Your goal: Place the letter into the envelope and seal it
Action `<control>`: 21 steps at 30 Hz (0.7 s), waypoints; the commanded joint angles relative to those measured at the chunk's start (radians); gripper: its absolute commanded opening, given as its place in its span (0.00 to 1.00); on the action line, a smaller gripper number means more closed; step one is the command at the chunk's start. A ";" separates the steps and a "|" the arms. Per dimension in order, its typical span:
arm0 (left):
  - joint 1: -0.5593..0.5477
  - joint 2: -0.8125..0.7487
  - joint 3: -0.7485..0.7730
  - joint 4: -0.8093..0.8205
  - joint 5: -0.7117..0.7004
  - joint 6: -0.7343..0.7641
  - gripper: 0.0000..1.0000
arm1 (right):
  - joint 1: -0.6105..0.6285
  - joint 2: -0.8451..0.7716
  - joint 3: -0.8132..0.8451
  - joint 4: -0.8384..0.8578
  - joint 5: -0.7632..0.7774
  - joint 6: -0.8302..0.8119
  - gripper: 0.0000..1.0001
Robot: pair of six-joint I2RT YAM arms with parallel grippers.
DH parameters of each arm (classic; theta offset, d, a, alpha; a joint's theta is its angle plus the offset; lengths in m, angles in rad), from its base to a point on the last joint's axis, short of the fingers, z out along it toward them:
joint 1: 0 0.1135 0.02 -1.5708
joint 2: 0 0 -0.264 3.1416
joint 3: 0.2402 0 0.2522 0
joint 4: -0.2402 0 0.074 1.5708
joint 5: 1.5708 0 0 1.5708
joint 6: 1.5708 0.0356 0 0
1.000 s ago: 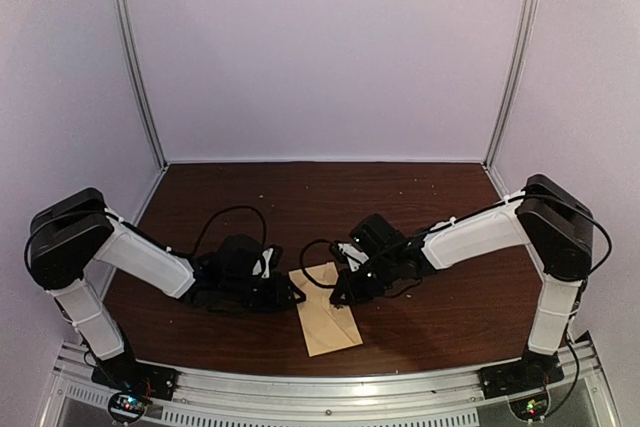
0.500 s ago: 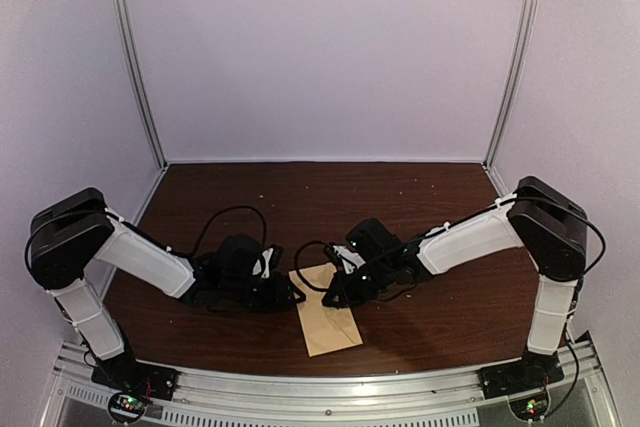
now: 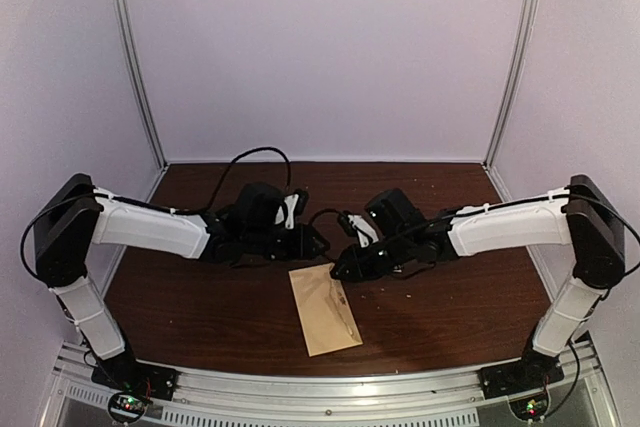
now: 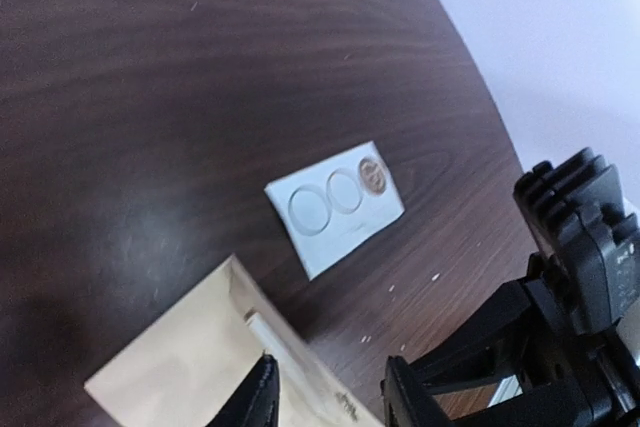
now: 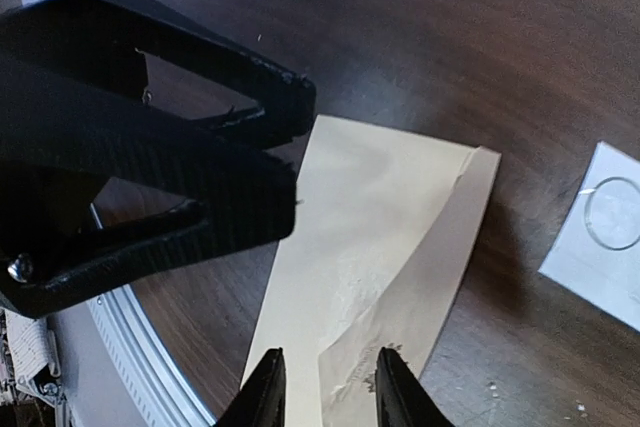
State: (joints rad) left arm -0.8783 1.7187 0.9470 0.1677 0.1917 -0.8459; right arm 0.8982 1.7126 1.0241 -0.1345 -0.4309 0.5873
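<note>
The tan envelope [image 3: 325, 309] lies flat near the table's front, its flap folded down with a creased, smudged edge. It also shows in the right wrist view [image 5: 372, 237] and the left wrist view [image 4: 185, 367]. No separate letter shows; a pale strip sits at the envelope's edge in the left wrist view. My left gripper [image 3: 318, 244] is open and empty, just behind the envelope's far end [image 4: 330, 402]. My right gripper [image 3: 340, 269] is open and empty, above the envelope's far right corner [image 5: 328, 389].
A small white card with round stickers [image 4: 335, 205] lies on the dark wood table [image 3: 450, 317] to the right of the envelope's far end, and also shows in the right wrist view [image 5: 605, 237]. The two grippers are close together. White walls enclose the back and sides.
Both grippers have moved away from the envelope's top edge toward the back of the table, the left one up and right. The envelope stays flat in place.
</note>
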 commanded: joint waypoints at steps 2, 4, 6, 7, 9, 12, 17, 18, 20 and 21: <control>0.006 0.112 0.177 -0.056 0.009 0.166 0.40 | -0.112 -0.096 -0.055 -0.055 0.097 -0.041 0.35; 0.006 0.157 0.236 -0.062 0.028 0.192 0.41 | -0.161 -0.117 -0.097 -0.037 0.095 -0.039 0.38; 0.006 0.203 0.295 -0.066 0.050 0.216 0.42 | -0.213 -0.130 -0.135 -0.016 0.092 -0.037 0.40; 0.006 0.231 0.320 -0.068 0.060 0.223 0.43 | -0.236 -0.134 -0.151 -0.006 0.088 -0.036 0.41; 0.006 0.271 0.361 -0.060 0.083 0.230 0.43 | -0.280 -0.136 -0.181 0.017 0.074 -0.034 0.41; 0.006 0.324 0.401 -0.037 0.113 0.230 0.43 | -0.332 -0.125 -0.203 0.049 0.059 -0.039 0.41; 0.006 0.399 0.441 -0.014 0.152 0.222 0.43 | -0.384 -0.073 -0.201 0.085 0.034 -0.055 0.37; 0.006 0.409 0.445 -0.007 0.158 0.221 0.43 | -0.390 -0.064 -0.198 0.091 0.028 -0.057 0.35; 0.006 0.427 0.451 0.005 0.169 0.219 0.43 | -0.397 -0.044 -0.189 0.102 0.017 -0.060 0.34; 0.006 0.437 0.455 0.008 0.175 0.219 0.43 | -0.401 -0.033 -0.185 0.109 0.012 -0.062 0.33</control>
State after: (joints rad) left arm -0.8776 2.1227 1.3655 0.1158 0.3195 -0.6437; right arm 0.5121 1.6379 0.8223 -0.0780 -0.3904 0.5442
